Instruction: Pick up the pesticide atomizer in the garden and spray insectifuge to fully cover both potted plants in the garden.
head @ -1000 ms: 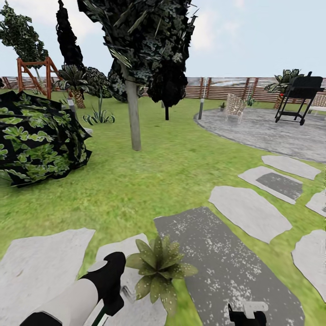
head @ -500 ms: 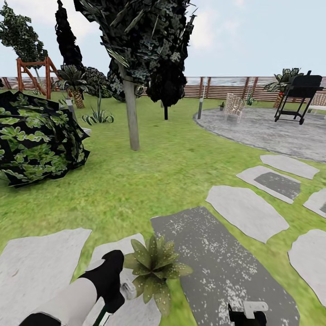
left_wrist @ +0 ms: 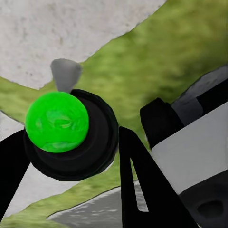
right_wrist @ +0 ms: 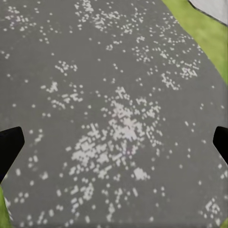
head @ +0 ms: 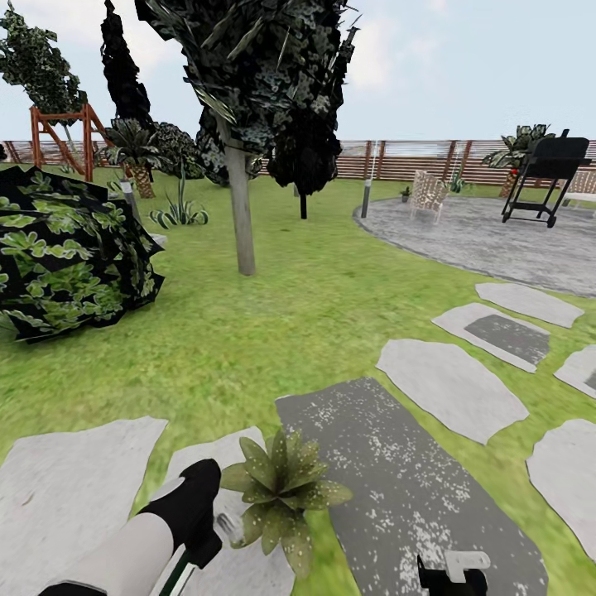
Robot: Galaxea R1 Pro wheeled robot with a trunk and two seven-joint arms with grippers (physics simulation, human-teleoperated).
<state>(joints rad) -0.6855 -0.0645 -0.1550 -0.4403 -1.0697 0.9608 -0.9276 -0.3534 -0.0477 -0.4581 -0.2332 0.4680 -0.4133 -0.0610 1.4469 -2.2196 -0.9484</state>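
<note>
the left gripper (left_wrist: 71, 142) is closed around the pesticide atomizer (left_wrist: 66, 130), its nozzle just beside the potted plant (head: 281, 490) at a stepping stone's (head: 74, 480) edge; the right gripper (right_wrist: 114, 142) hangs wide open and empty over dark paving (right_wrist: 114, 95).

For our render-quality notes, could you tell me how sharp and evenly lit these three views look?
Head view: flat, even daylight, hardly any cast shadows, the potted plant soft-edged. Left wrist view: the green-capped atomizer is close and blurry. Right wrist view: the speckled paving is smeared, no glare.
</note>
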